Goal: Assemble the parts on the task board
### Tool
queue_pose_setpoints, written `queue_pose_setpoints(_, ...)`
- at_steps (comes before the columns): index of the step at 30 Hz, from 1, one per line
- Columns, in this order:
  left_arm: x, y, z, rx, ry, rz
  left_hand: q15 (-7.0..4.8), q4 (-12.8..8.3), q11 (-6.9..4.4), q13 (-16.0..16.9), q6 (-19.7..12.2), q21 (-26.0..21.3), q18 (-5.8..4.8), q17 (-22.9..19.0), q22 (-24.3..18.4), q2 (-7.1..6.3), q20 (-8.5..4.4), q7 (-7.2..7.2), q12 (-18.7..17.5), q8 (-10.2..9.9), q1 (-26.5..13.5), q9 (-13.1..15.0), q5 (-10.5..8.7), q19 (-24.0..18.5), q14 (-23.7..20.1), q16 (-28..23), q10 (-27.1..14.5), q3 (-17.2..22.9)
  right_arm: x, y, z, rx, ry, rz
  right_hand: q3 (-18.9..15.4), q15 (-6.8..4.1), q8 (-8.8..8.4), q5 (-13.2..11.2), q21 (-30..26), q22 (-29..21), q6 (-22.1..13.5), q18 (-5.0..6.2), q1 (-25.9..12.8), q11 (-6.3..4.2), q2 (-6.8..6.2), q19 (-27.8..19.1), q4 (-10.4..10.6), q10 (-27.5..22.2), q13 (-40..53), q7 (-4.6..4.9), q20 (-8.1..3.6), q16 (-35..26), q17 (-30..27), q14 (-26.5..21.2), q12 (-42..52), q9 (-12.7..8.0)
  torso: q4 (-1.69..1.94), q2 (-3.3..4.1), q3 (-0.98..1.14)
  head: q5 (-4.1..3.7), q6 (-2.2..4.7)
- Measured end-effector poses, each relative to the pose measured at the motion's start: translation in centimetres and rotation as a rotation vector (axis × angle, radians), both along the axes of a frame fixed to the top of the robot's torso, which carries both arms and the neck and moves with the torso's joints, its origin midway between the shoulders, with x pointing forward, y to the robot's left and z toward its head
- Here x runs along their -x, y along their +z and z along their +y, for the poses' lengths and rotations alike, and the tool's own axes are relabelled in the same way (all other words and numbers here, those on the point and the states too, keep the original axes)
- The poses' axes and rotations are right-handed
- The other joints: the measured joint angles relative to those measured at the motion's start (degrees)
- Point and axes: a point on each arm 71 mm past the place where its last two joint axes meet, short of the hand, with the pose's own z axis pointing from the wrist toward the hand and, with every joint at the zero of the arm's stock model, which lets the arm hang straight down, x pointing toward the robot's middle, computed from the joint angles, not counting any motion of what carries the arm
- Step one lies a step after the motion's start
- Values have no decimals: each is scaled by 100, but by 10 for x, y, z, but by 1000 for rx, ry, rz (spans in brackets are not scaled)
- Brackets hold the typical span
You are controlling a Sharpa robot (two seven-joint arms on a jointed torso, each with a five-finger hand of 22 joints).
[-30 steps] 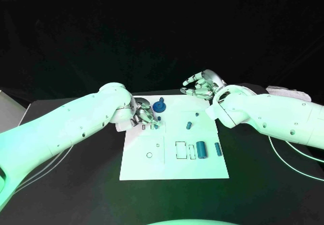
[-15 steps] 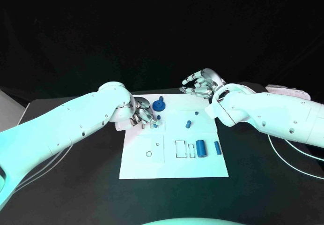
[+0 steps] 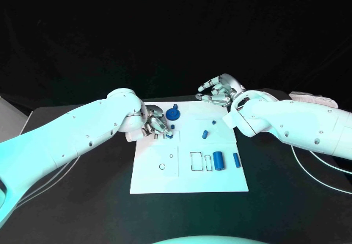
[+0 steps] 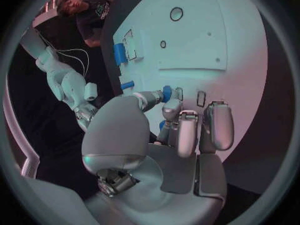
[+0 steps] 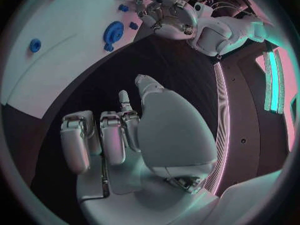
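Left hand pinches a small blue part over the task board's far-left corner region; right hand hovers past the board's far edge, fingers curled, holding nothing.

Small blue part at left hand fingertips mostly hidden by fingers; shape unclear. Task board far-left corner covered by left arm.

The left silver hand on its white arm bends down, its fingers pinching something small. The right silver hand hangs up high, fingers curled, holding nothing.
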Motion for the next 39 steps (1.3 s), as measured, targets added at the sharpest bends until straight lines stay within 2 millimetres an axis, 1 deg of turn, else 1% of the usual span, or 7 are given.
queue_pose_setpoints(2,0,0,0,7,3,6,-8,5,-28,0,-23,0,0,0,0,-56,-16,-23,0,0,-63,0,287,-1,-7,0,29,5,0,0,0,1,0,1,0,0,0,0,0,0,0,0,0,0,0,0,0,0,0,0,0,0,0,0,0,0,-1,-1,1,1,1)
queue_pose_setpoints(6,0,-1,1,18,9,15,-44,5,-49,0,-50,0,0,0,10,-81,-29,-50,-27,5,-232,0,601,12,-3,0,50,5,0,0,0,2,0,3,0,0,0,0,0,0,0,0,0,0,0,0,0,0,0,0,0,0,0,0,0,0,0,-1,2,2,3)
queue_pose_setpoints(16,1,0,10,51,35,34,-88,29,-145,75,-60,2,0,0,81,-171,-101,-60,-28,449,-492,1,1175,43,-8,0,123,29,0,-1,-1,4,-1,6,0,0,0,0,0,-1,0,0,0,0,0,0,0,0,4,0,0,0,0,0,0,0,10,-16,5,20,27)
queue_pose_setpoints(18,2,1,12,58,40,36,-112,28,-180,117,-60,40,-93,0,113,-193,-131,-61,-28,509,-560,1,1408,74,9,4,158,29,0,-2,-2,5,-2,7,0,0,-1,0,0,-1,0,0,0,0,0,0,0,0,5,0,0,0,0,0,0,0,12,-23,5,27,35)
queue_pose_setpoints(23,3,2,21,71,56,39,-150,29,-211,201,-59,40,-90,0,153,-255,-151,-62,8,687,-711,1,1907,94,13,44,258,29,-1,-2,-5,8,-9,8,0,0,-1,0,0,2,0,0,0,0,0,0,0,0,5,0,0,0,0,0,0,-1,27,-47,9,35,42)
queue_pose_setpoints(31,4,4,33,89,89,31,-204,-16,-264,339,44,89,-90,0,195,-307,-202,-77,89,703,-840,2,2360,145,0,73,411,-16,-3,-4,-11,14,-24,11,0,0,-1,0,0,3,0,0,-31,0,-31,0,0,0,4,0,0,0,0,0,0,-2,63,-109,8,10,88)
queue_pose_setpoints(39,5,3,29,103,113,-9,-254,-61,-340,524,172,180,-89,0,194,-378,-293,-119,189,663,-910,4,2880,281,-7,72,602,-60,-3,-8,-14,17,-30,19,0,0,-1,0,0,3,0,0,-31,0,-31,0,0,0,4,0,0,0,0,0,0,-3,85,-170,-9,34,107)
